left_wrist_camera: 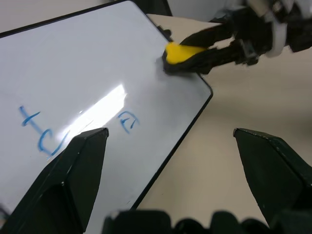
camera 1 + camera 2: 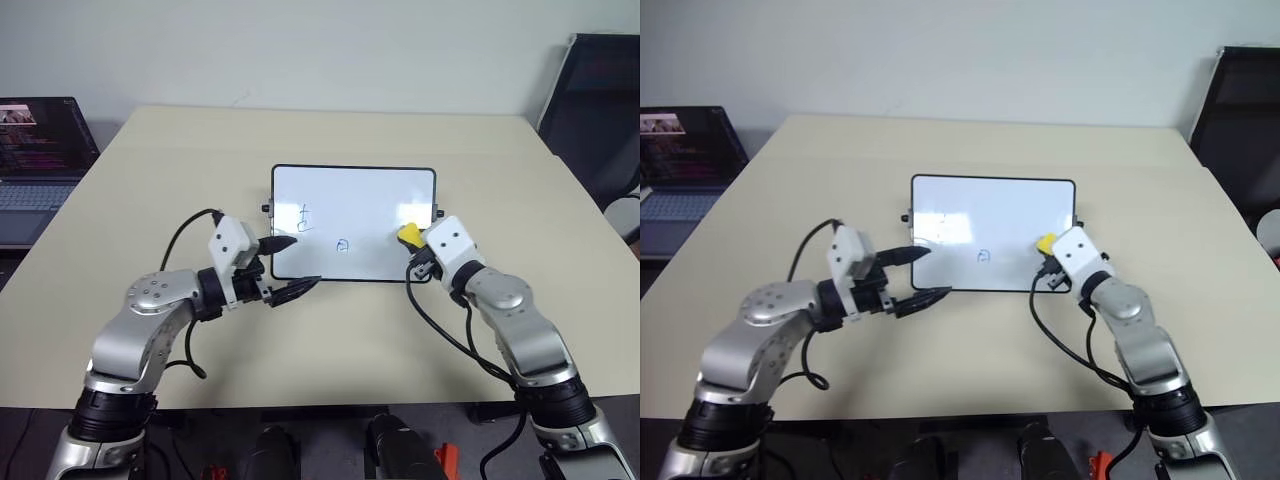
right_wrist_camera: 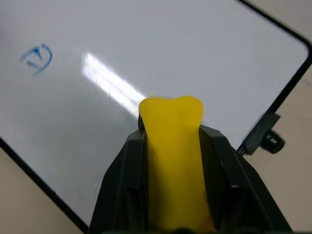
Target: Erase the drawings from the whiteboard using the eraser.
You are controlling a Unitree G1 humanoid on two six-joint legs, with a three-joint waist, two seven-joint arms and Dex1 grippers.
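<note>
Right gripper (image 3: 170, 146) clamped on eraser (image 2: 409, 236), at board (image 2: 353, 190) right edge. Left gripper (image 2: 285, 268) open, empty, by near-left corner. Two drawings (image 2: 343, 245) left; right side clean.

Eraser (image 3: 171, 161): near end hidden between the right tool's (image 2: 412, 252) black fingers; dark underside hardly shows.
Whiteboard (image 2: 352, 195): near left corner visible between the left tool's open fingers; near right corner behind the right tool; cut by the frame edges in both wrist views.
Drawings (image 1: 41, 134): too small to read in the head views; in the left wrist view both scribbles show clear of the fingers.
Laptop (image 2: 40, 150): cut off at the left edge, screen text unreadable.
Chair (image 2: 600, 110): far right, only partly in frame.
</note>
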